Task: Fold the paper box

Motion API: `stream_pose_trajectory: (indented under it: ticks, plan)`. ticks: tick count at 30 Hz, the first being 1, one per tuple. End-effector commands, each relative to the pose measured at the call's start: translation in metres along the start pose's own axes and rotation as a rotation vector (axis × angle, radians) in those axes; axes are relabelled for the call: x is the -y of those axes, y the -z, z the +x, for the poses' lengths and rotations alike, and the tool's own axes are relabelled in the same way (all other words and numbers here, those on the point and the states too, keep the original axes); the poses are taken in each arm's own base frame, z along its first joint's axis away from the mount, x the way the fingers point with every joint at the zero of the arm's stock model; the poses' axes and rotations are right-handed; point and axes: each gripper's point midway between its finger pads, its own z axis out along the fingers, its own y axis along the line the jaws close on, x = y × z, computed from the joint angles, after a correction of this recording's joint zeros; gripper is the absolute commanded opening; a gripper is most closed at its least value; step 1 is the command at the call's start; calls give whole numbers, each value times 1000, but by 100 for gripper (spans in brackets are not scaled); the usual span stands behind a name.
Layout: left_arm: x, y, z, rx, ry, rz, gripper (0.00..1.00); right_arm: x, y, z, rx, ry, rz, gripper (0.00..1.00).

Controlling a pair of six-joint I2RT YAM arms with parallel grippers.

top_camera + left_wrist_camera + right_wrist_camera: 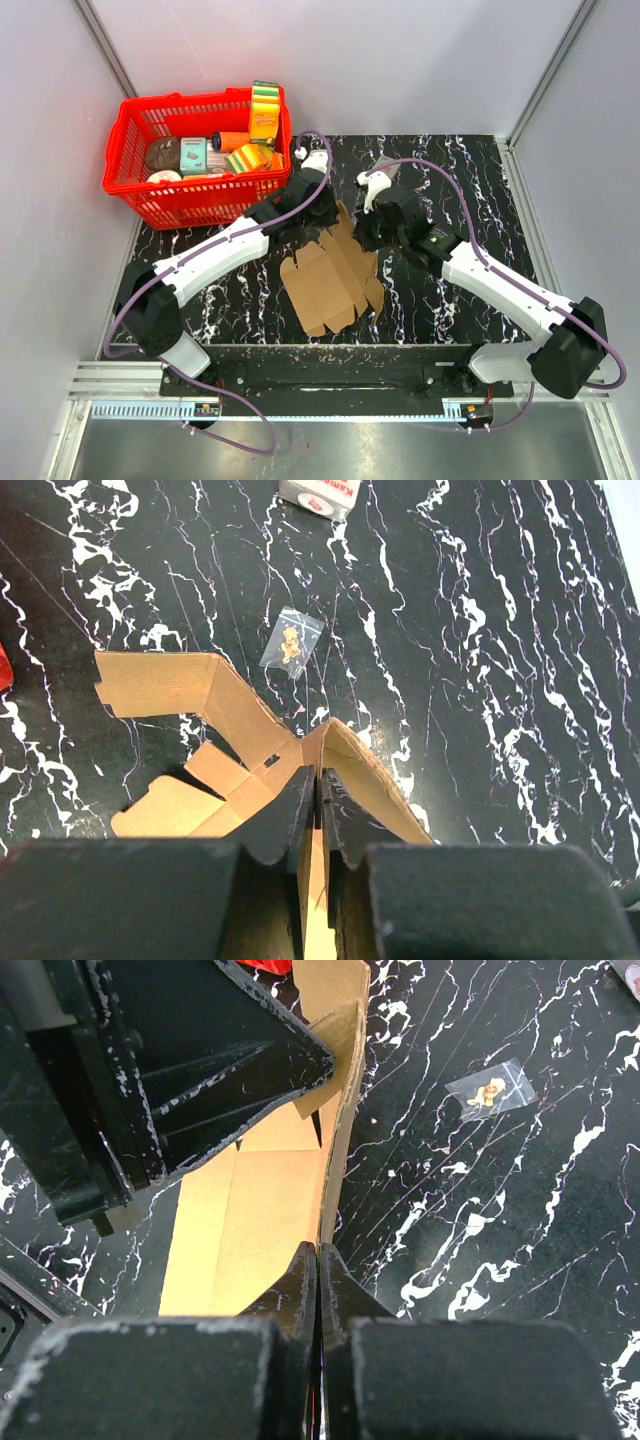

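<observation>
The paper box [328, 278] is a brown die-cut cardboard sheet, partly folded, lying in the middle of the black marbled table. One long panel stands up along its far right side. My left gripper [318, 218] is shut on that raised panel at its far end, and in the left wrist view the jaws [319, 780] pinch the cardboard [225, 705] edge. My right gripper [364, 236] is shut on the same raised wall [345, 1110] nearer to me, with its tips [318, 1252] on the wall's edge. The left gripper's fingers [230, 1050] show in the right wrist view.
A red basket [195, 160] with groceries stands at the back left. A small clear bag [291, 640] with something yellow lies on the table beyond the box and also shows in the right wrist view [490, 1090]. A printed packet [320, 492] lies farther back.
</observation>
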Motion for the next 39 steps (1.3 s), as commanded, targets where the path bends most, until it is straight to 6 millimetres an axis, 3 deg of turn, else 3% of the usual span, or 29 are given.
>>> stream_pose_trajectory:
  ticks: [1,10,15,21,24,28,34,39]
  plan:
    - [4,1,-21,71,101,-42,12,-28,10,-55,174,-50,-97,0]
    - [10,-1,-16,51,134,-22,25,-32,10,-53,174,-54,-124,0]
    - [-1,10,-16,54,81,-53,42,-15,14,-47,162,12,-43,0]
    - [-18,42,-20,82,-87,-61,58,-5,28,-25,131,148,-40,0]
    - [-37,54,-8,85,-158,-81,65,-4,37,-23,137,188,-51,0]
    - [-57,86,4,172,-207,-25,72,-1,44,-12,115,245,-55,0]
    - [-49,125,19,338,-225,209,74,-9,56,-8,83,237,-103,0]
    - [-44,122,30,368,-247,281,82,-29,64,-2,9,229,-213,0]
